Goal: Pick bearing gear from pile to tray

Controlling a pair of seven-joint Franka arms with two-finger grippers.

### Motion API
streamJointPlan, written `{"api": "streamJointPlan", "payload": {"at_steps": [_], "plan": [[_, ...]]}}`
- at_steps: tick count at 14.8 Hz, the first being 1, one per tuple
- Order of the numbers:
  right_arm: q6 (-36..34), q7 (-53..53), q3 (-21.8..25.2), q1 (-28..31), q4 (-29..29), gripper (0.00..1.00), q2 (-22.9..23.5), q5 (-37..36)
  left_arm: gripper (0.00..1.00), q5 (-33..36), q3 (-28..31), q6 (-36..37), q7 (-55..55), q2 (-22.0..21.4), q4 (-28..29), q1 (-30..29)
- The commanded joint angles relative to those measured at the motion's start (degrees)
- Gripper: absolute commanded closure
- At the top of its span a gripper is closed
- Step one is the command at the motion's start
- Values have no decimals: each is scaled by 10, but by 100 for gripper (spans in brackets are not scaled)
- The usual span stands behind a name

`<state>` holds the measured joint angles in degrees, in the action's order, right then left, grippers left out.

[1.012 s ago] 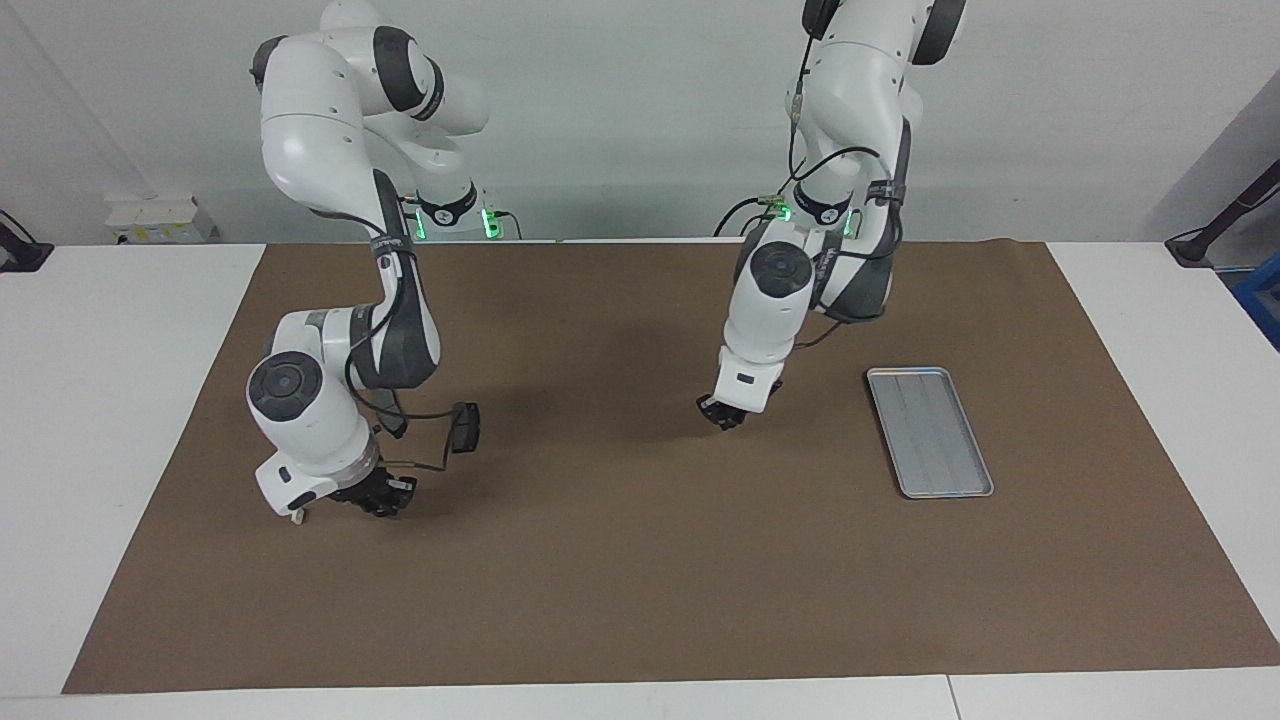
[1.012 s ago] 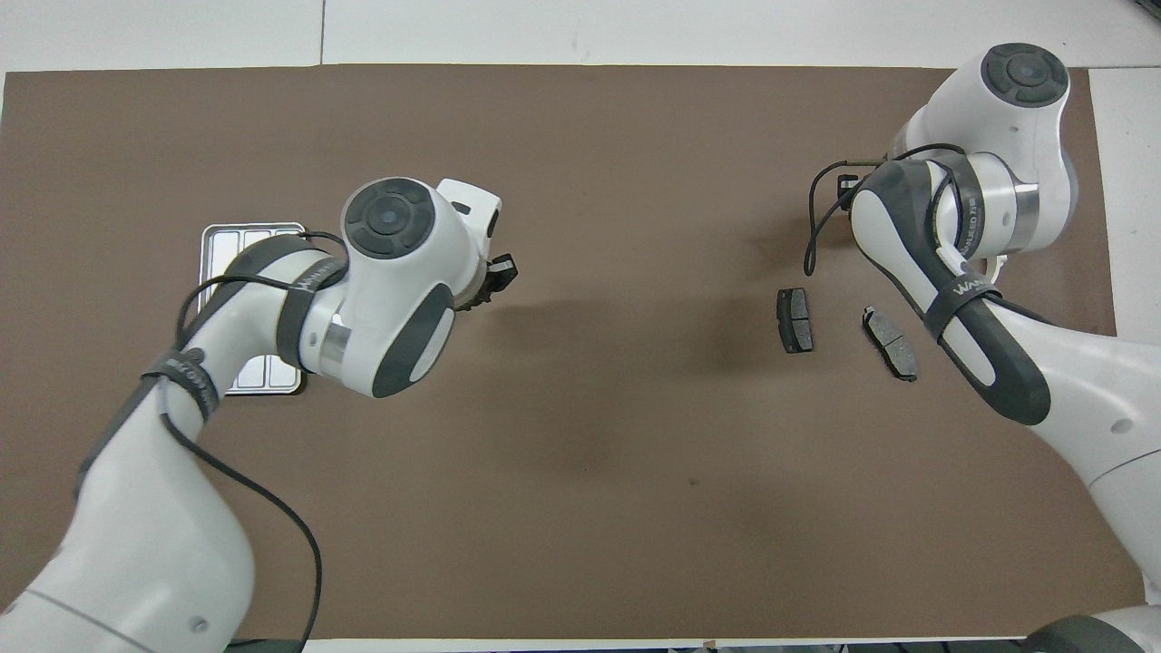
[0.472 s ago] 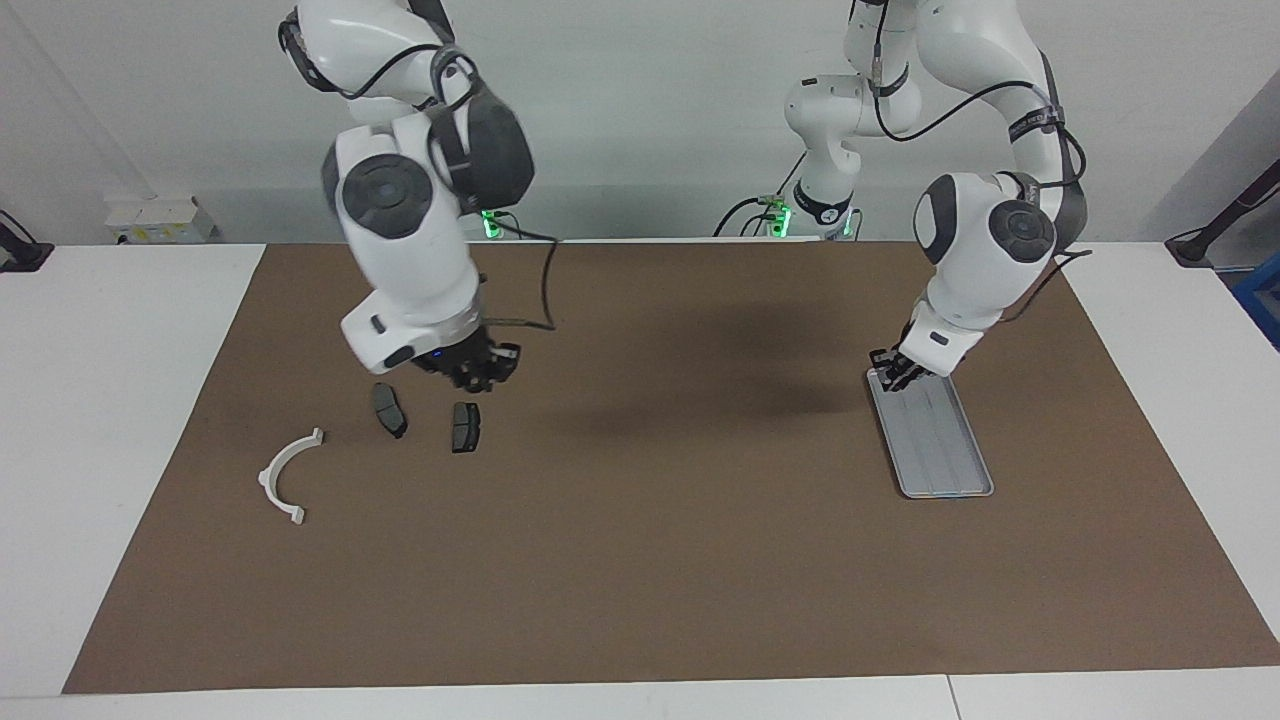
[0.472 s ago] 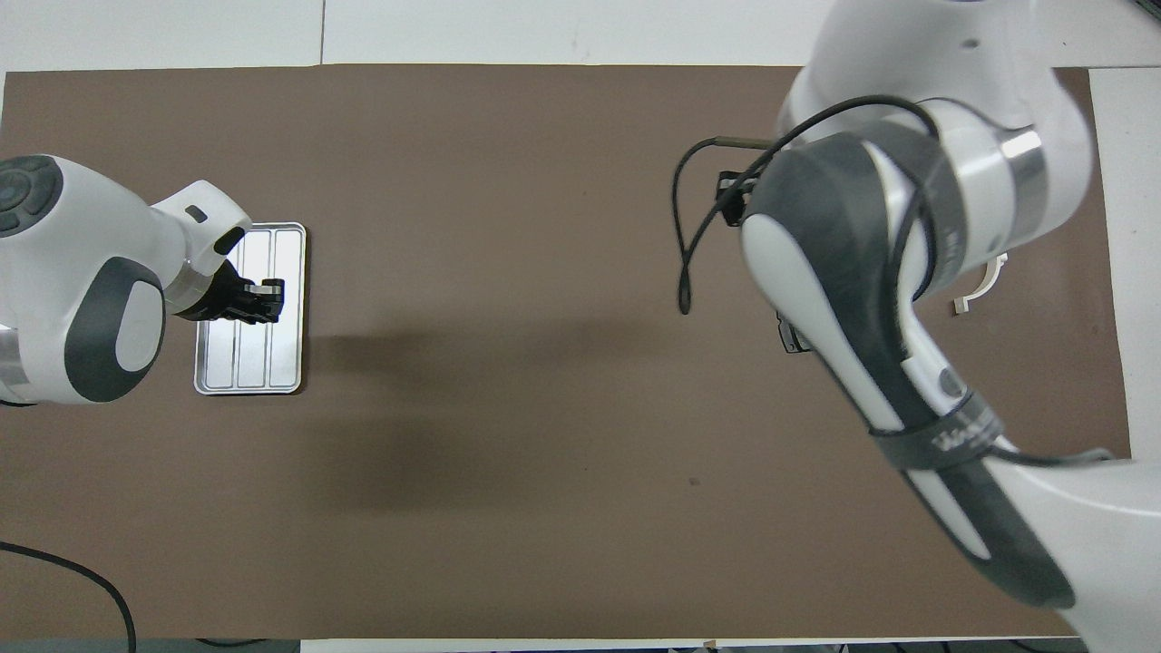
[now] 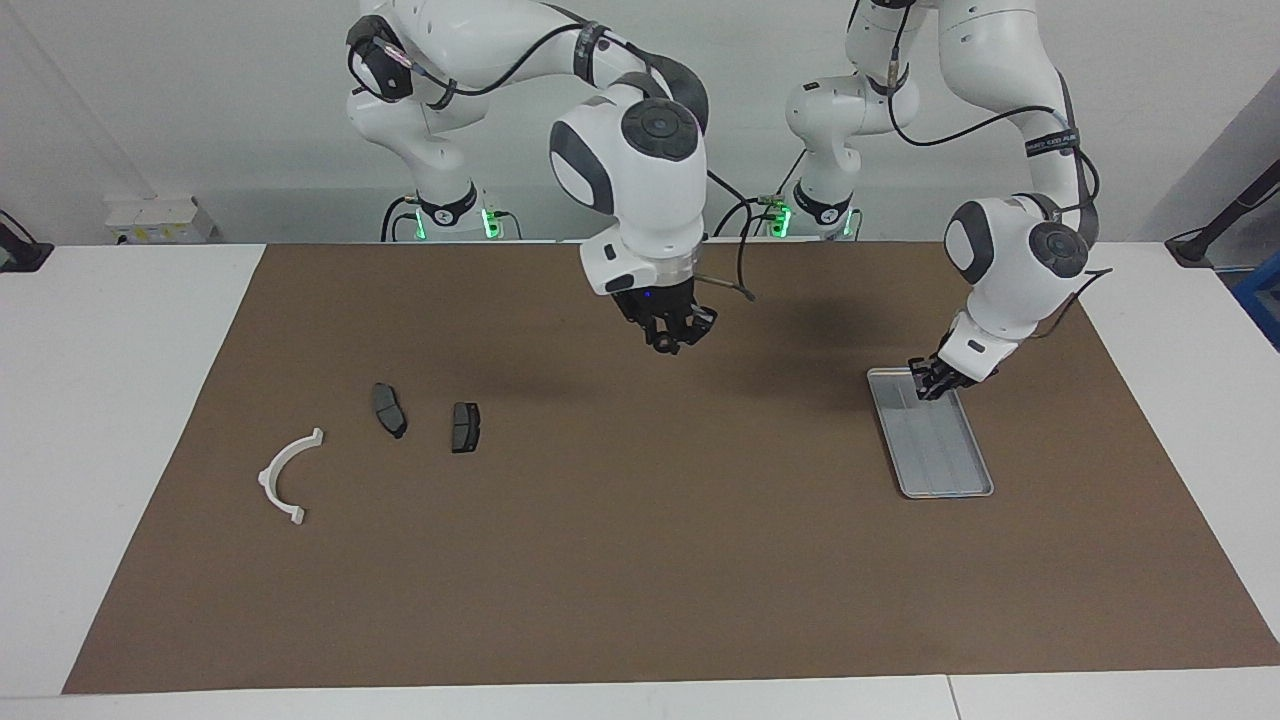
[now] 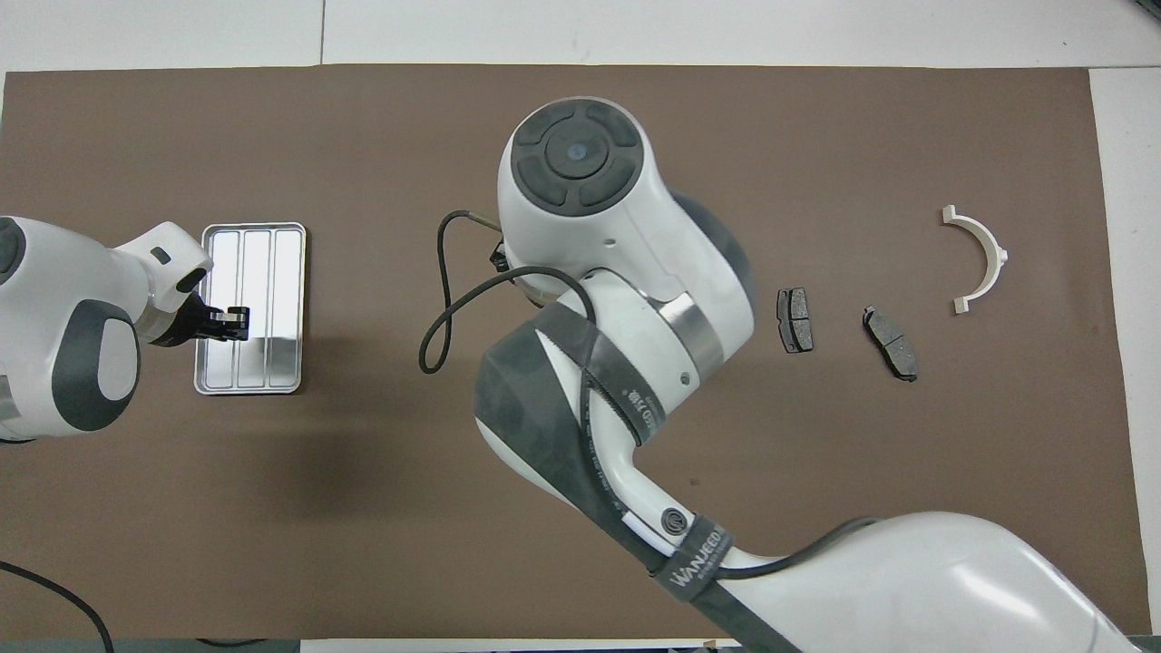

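The pile lies toward the right arm's end of the mat: a white curved arc [image 5: 285, 475] [image 6: 980, 258] and two dark brake pads [image 5: 388, 410] [image 5: 465, 427] [image 6: 795, 319] [image 6: 890, 342]. No bearing gear shows in either view. The silver tray [image 5: 950, 470] [image 6: 263, 263] sits toward the left arm's end, its floor bare. My left gripper [image 5: 930, 380] [image 6: 238, 324] is shut and hangs low over the tray. My right gripper [image 5: 668, 338] is raised over bare mat between pile and tray. Its own wrist hides it in the overhead view.
A brown mat [image 5: 640, 560] covers most of the white table [image 5: 110, 400]. A black cable [image 6: 435, 317] loops off my right wrist. The right arm's forearm spans the mat's middle in the overhead view.
My right gripper rose from the pile and swung to the mat's middle. My left gripper went from the middle to the tray and then shifted slightly over it.
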<state>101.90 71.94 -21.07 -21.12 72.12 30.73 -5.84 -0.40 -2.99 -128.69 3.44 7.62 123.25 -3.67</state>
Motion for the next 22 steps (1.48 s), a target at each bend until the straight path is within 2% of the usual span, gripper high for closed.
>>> {"api": "streamJointPlan", "payload": {"at_steps": [1,3,7,11,12,13,14,15,17,19,22], "plan": [[78,48,6,-26,47,100,33,-17,84,3,-6,-24,5,-16,31,-7],[140,93,4,-38,50,100,80,-83,83,3,-6,-41,4,-15,44,-6],[213,97,6,-32,77,100,111,-111,81,3,-6,-67,-4,-5,58,1],[220,98,6,-31,78,100,124,-123,77,3,-6,-93,-5,5,67,2],[219,98,6,-31,77,100,124,-124,65,3,-6,-98,-5,9,67,3],[217,98,6,-31,74,100,124,-124,26,3,-6,-96,-4,10,66,2],[213,98,6,-31,73,100,124,-123,0,3,-6,-94,-3,11,60,2],[208,98,8,-31,72,1,124,-124,0,3,-7,-90,-4,11,52,3],[169,96,10,-30,58,0,122,-119,0,-1,-9,-73,-5,8,34,3],[122,94,9,-15,11,0,121,-116,0,-13,-12,-35,-42,8,-3,15],[110,54,2,30,-3,0,93,-96,0,-14,-11,-23,-172,13,-34,98]]}}
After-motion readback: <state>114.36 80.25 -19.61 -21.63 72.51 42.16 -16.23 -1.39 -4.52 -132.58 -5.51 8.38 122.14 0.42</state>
